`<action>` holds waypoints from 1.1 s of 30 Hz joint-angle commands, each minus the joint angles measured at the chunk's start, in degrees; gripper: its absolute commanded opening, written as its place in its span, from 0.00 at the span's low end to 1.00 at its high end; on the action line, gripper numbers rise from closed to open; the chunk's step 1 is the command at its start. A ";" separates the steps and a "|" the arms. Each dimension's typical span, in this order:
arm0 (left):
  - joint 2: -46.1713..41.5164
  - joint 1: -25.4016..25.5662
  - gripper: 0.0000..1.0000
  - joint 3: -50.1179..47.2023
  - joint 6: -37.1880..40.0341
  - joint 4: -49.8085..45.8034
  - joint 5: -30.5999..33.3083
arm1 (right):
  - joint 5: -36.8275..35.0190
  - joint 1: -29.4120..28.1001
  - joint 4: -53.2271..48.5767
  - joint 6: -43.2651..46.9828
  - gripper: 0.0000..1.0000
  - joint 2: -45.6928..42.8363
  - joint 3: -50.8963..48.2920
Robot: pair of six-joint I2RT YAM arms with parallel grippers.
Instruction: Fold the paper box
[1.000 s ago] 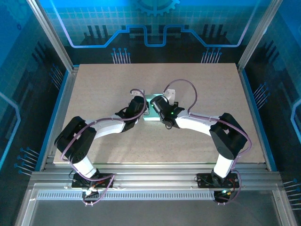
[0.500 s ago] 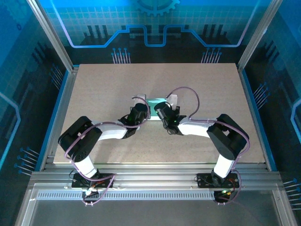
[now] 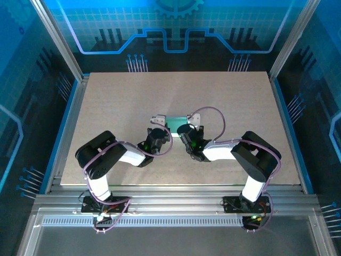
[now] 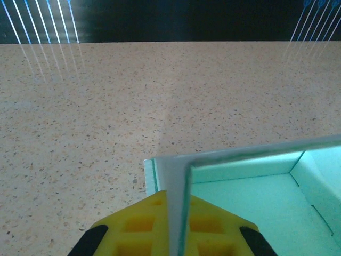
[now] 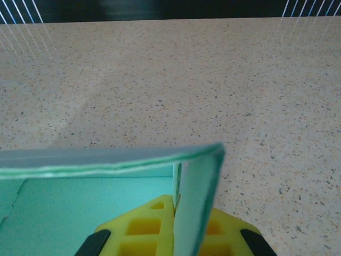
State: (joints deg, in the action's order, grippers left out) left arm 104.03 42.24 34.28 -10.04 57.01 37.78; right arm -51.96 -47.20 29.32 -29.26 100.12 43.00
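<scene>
The paper box, of thin pale mint cardboard with upright walls, is found near the middle of the speckled beige table. One thin wall at its left end is pinched by the closed, yellow-fingered left gripper. A slightly bowed wall at its right end is clamped by the right gripper.

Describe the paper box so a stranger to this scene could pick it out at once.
Look at the middle of the speckled beige table. There, the jaws of the left arm and the right arm pinch the paper box. It is the only pale mint-green thing: thin card with raised walls.
</scene>
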 commanded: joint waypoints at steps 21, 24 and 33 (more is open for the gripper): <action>13.27 3.59 0.00 -6.60 7.32 23.23 -3.52 | 4.14 -4.03 16.53 6.89 0.04 9.07 -5.65; 13.21 3.55 0.00 -6.53 7.54 23.23 -3.15 | 4.45 -4.10 15.64 7.02 0.08 8.06 -5.34; 13.65 3.60 0.00 -6.42 7.85 23.15 -2.39 | 7.49 -4.20 14.36 6.99 0.50 3.83 -6.30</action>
State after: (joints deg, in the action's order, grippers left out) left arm 116.07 44.31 27.62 -2.83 80.31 38.33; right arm -47.77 -50.00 44.38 -22.52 106.17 37.12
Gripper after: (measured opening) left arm 0.053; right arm 0.474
